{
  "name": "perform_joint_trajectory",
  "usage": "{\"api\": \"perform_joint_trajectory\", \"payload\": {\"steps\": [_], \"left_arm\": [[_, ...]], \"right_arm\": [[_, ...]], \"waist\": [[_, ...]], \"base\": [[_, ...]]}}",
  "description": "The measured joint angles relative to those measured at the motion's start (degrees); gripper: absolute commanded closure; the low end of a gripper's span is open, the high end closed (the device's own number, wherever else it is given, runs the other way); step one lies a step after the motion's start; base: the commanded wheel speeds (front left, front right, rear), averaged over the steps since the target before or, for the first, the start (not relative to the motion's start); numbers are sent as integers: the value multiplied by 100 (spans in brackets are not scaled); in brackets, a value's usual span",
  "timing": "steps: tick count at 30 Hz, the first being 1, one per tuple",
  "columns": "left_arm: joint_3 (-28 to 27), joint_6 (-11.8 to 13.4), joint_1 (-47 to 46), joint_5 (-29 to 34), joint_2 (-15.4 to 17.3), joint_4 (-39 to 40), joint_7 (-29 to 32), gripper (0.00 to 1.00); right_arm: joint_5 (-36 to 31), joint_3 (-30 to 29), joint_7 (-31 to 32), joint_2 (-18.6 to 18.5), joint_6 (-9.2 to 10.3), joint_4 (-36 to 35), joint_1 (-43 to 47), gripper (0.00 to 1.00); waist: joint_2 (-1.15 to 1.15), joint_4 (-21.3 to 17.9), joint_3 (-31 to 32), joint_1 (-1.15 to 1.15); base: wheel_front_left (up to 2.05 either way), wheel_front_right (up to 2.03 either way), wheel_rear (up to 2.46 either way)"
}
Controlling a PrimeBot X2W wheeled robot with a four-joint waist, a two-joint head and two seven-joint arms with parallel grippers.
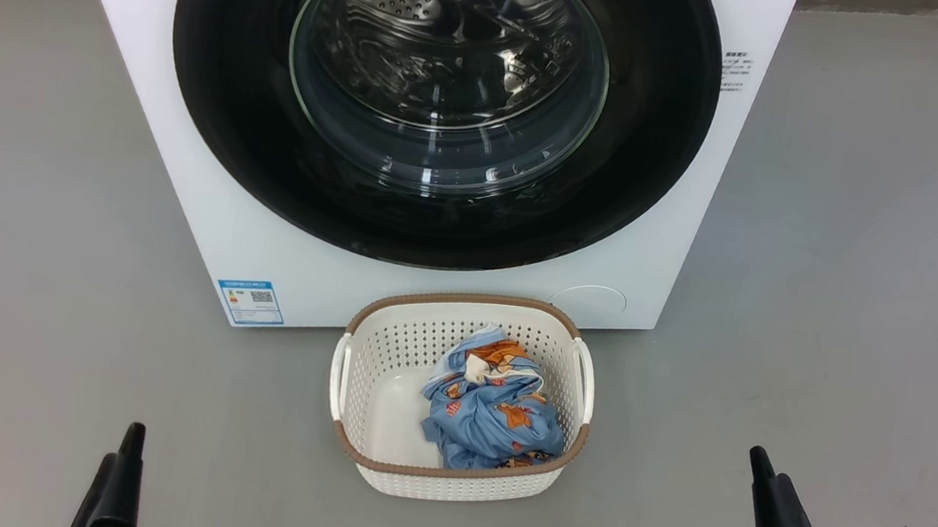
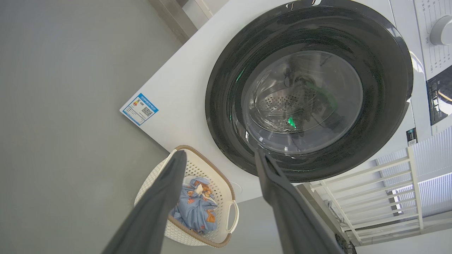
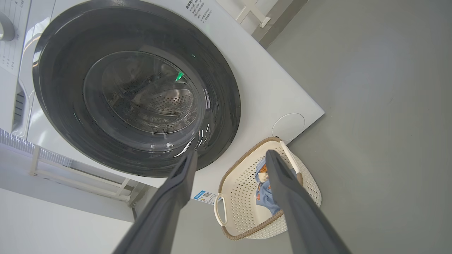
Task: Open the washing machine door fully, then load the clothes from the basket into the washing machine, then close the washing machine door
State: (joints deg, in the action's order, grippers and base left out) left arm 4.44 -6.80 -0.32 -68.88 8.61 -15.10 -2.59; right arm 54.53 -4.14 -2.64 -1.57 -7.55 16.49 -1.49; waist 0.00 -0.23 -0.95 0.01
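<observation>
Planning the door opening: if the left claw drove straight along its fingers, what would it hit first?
Most likely the washing machine door, on its black rim near the lower edge, though depth is unclear. Nothing shows between the left claw and it.

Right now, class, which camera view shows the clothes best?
The head view: the clothes lie unobstructed in the basket, seen from above. The left wrist view shows them smaller, beside a finger; in the right wrist view a finger covers part of them.
</observation>
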Motion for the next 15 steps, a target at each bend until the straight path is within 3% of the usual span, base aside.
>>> {"api": "perform_joint_trajectory", "payload": {"steps": [15], "left_arm": [[170, -1, 1, 1062, 226, 79, -236, 0]], "right_arm": [[-1147, 140, -202, -23, 0, -24, -96, 0]], "waist": [[0, -18, -2, 0]], "base": [[0, 0, 0]]}}
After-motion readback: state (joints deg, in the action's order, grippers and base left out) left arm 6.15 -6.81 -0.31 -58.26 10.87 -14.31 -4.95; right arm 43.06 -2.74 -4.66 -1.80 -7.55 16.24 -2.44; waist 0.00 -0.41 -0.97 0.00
